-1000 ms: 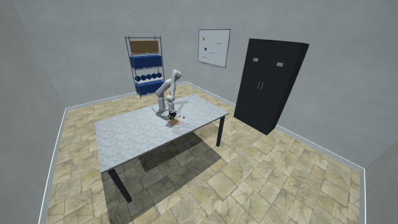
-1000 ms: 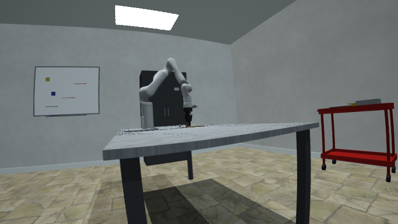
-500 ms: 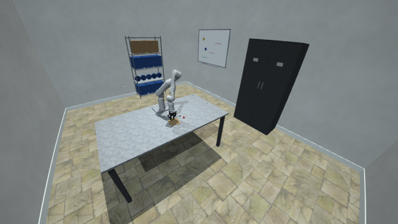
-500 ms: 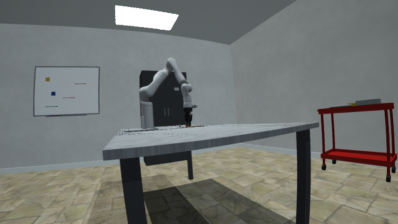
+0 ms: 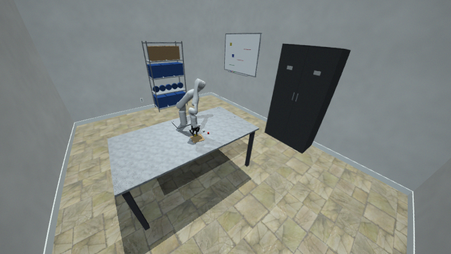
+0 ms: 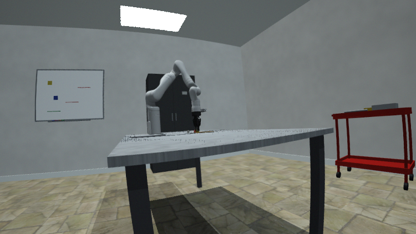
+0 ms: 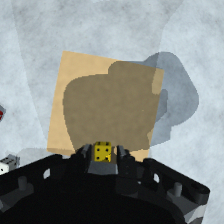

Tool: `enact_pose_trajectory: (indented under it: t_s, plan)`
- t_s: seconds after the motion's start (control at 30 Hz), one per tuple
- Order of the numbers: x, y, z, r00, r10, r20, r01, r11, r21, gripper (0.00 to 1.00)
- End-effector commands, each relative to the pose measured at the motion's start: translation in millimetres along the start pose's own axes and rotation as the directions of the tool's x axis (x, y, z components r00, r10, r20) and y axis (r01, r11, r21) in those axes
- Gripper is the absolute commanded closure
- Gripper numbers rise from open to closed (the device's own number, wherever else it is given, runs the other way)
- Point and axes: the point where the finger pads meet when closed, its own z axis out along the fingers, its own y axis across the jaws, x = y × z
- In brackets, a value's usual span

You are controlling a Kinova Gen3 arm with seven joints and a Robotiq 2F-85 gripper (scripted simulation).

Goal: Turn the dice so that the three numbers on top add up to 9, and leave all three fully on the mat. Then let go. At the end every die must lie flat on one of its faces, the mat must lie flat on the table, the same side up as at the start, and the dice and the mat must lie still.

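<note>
A tan square mat (image 7: 105, 105) lies flat on the grey table; it also shows in the top view (image 5: 197, 138). My gripper (image 7: 104, 152) stands low over the mat's near edge, its fingers on either side of a yellow die (image 7: 103, 152) with a small gap on each side. The yellow die sits on the mat at that edge. A white die (image 7: 9, 163) lies on the table off the mat, to the left. A red die (image 7: 1, 112) shows at the left edge, also off the mat. In the top view the white die (image 5: 204, 130) and the red die (image 5: 208, 133) lie right of the gripper (image 5: 195, 132).
The arm's base (image 5: 181, 118) stands on the table behind the mat. A dark cabinet (image 5: 302, 94), a shelf rack (image 5: 164, 74) and a red cart (image 6: 375, 136) stand away from the table.
</note>
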Motion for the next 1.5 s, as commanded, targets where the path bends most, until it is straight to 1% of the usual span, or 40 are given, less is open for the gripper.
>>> enact_pose_trajectory:
  t_s: [0.0,0.1,0.43,0.5,0.67,0.8,0.83,1.47]
  plan:
    - [2,-2,-7.0,1.0,-0.004,-0.005,0.004,1.0,0.002,0.65]
    - [1,-2,-19.2,1.0,-0.004,-0.005,0.004,1.0,0.002,0.65]
    - [1,-2,-69.7,1.0,-0.004,-0.005,0.004,1.0,0.002,0.65]
    - [1,-2,-69.7,1.0,-0.004,-0.005,0.004,1.0,0.002,0.65]
    - [1,-2,-82.9,1.0,-0.004,-0.005,0.004,1.0,0.002,0.65]
    - [1,-2,-84.7,1.0,-0.004,-0.005,0.004,1.0,0.002,0.65]
    - [1,-2,-84.7,1.0,-0.004,-0.005,0.004,1.0,0.002,0.0]
    - [1,-2,-84.7,1.0,-0.004,-0.005,0.004,1.0,0.002,0.0]
